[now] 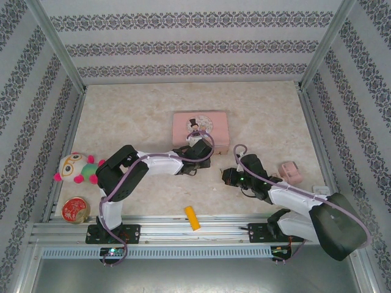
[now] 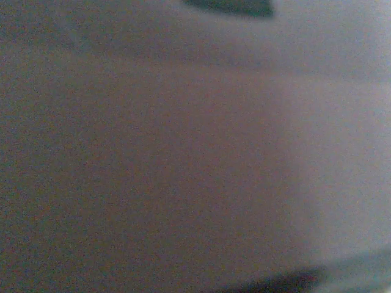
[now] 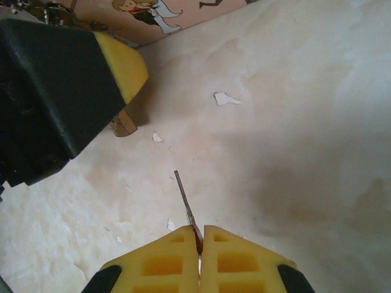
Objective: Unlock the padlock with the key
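Observation:
My right gripper (image 3: 200, 235) is shut on the key (image 3: 183, 196). Its thin dark blade sticks out ahead of the yellow fingertips, low over the marble table and pointing up-left. Up-left of the blade, a small brass corner of the padlock (image 3: 124, 124) peeks out from under a yellow finger pad (image 3: 125, 64) of my left gripper. The rest of the padlock is hidden by that finger. From above, my left gripper (image 1: 194, 163) hangs at the pink tin's front edge, with my right gripper (image 1: 226, 177) a short way to its right. The left wrist view is too blurred to read.
The pink illustrated tin (image 1: 200, 127) lies just behind both grippers. A yellow block (image 1: 192, 218) sits near the front rail. A plush toy (image 1: 76, 168) and a round red tin (image 1: 75, 209) are at the left, and a small pink object (image 1: 290, 172) is at the right.

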`<state>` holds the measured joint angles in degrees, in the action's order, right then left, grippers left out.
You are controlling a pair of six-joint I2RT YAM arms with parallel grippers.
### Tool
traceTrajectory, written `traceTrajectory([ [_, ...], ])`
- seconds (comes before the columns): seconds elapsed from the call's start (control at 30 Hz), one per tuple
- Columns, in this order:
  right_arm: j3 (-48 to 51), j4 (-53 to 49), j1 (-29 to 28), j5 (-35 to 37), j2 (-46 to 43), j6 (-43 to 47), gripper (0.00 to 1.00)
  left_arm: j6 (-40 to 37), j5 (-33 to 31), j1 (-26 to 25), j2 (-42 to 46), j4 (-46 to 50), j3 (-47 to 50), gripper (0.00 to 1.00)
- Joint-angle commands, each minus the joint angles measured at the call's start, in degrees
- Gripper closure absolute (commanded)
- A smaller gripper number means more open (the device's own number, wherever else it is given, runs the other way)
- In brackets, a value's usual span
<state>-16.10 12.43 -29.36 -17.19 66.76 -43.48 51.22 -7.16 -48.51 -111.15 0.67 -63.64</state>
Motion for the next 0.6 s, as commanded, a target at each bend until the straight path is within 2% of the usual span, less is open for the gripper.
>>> traceTrajectory([
  [0.0,0.5,4.1,0.0,-2.2,1.5,1.0,1.0,2.4,7.1,-0.1,-0.1,-6.5,0.4,0.73],
  [0.17,0.0,6.0,-1.2,-1.9,3.7,1.7,1.0,4.1,9.4,0.0,-0.2,-8.0,-0.2,0.73],
  [0.57,-1.0,10.9,-6.7,5.2,9.2,0.6,1.0,8.2,11.1,0.0,-0.5,-10.2,-0.1,0.73],
])
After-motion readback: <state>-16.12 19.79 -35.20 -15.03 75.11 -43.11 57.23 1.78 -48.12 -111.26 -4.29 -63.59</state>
